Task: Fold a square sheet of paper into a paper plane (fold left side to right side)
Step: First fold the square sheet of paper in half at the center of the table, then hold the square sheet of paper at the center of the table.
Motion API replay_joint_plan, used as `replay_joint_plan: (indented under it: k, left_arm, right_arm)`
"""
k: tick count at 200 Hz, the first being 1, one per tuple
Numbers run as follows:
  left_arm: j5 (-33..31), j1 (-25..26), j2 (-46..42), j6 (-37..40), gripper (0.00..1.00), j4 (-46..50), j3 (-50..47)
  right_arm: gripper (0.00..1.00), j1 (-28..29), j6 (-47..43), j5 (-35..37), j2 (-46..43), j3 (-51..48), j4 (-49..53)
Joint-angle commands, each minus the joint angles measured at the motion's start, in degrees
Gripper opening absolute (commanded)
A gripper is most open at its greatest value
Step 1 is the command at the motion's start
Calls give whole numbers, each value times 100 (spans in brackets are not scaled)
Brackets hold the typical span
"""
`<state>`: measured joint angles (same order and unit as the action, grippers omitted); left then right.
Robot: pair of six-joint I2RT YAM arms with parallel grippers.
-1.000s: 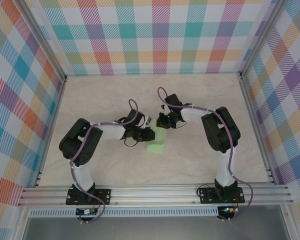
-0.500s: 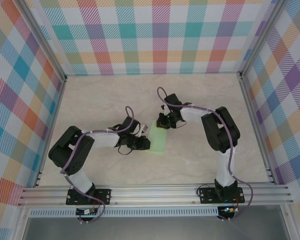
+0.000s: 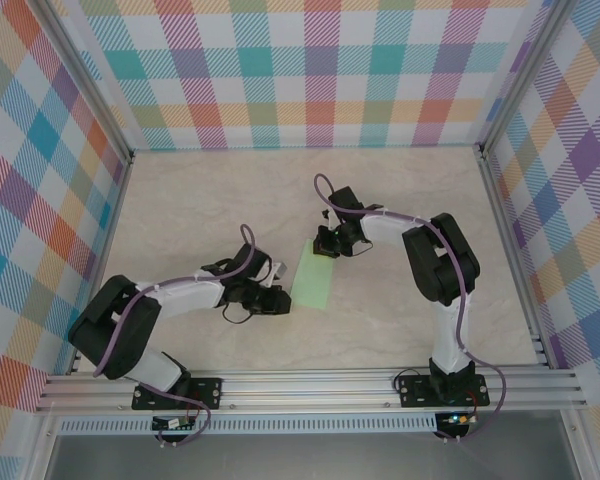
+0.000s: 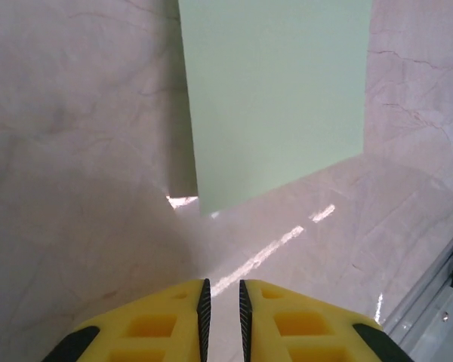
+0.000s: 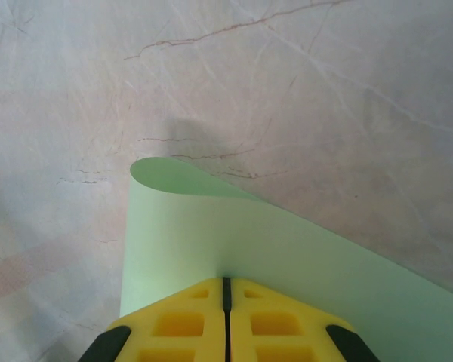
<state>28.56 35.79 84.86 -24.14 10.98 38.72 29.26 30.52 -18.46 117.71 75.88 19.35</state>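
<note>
Paper point(image 5: 287, 256) pinched in right gripper point(image 5: 226, 283)

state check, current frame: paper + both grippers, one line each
square sheet of paper: folded over into a narrow strip, lying on the table; one edge loops up rounded by the right gripper.
left gripper: jaws a narrow gap apart, empty, short of the sheet's near end, not touching.
right gripper: shut, tips on the sheet's far end; pinching or pressing, cannot tell.
</note>
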Motion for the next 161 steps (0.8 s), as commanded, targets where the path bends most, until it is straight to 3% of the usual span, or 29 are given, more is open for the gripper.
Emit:
replay_joint_plan:
  k: [1,85,131,161]
  left_arm:
    - [133,-99,-195,-271,21,93,476]
    - [148,-186,1939,-236,20,-312,1974]
    - [49,-186,2083,-284,19,-446,1666]
    - [10,-186,2013,-318,19,-486,1448]
  right_arm:
    - [7,-47,-178,290,186,81,204]
    - [8,-43,-178,169,75,54,125]
    - [9,-52,-180,111,-525,24,12]
    - [9,-47,-335,381,-1484,-355,216]
